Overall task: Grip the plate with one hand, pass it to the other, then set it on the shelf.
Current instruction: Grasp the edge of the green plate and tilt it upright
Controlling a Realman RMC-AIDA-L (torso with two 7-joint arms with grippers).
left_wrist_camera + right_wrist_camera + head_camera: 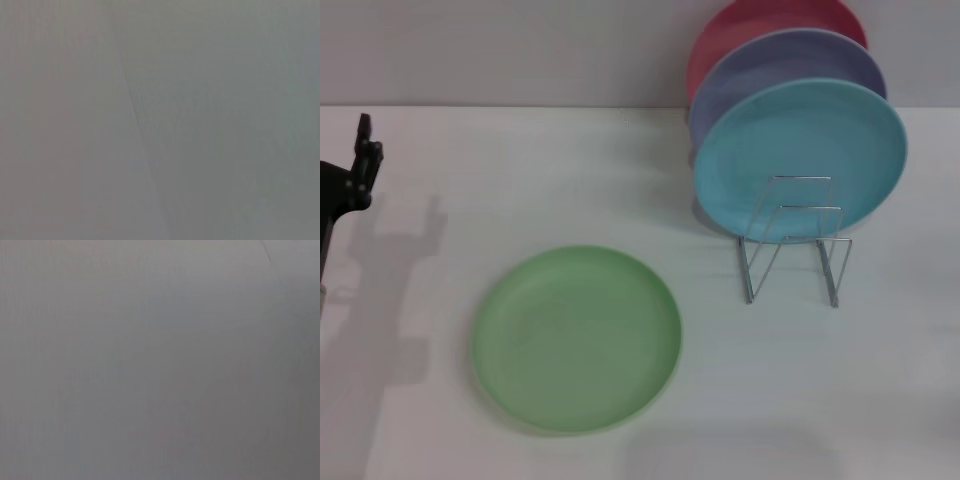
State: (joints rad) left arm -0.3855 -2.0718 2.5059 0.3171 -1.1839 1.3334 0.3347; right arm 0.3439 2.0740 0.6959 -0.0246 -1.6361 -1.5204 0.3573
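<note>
The light green plate (577, 338) lies flat on the white table, left of centre in the head view. The shelf (794, 240), a thin silver wire rack, stands to its right with its front loops free. My left gripper (360, 160) shows at the far left edge, well apart from the plate and up to its left. My right gripper is out of view. Both wrist views show only plain grey surface.
Three plates stand upright in the back of the rack: a turquoise-blue plate (800, 160) in front, a lavender plate (790, 60) behind it, and a red plate (760, 20) at the rear. The white table (520, 170) ends at a grey wall behind.
</note>
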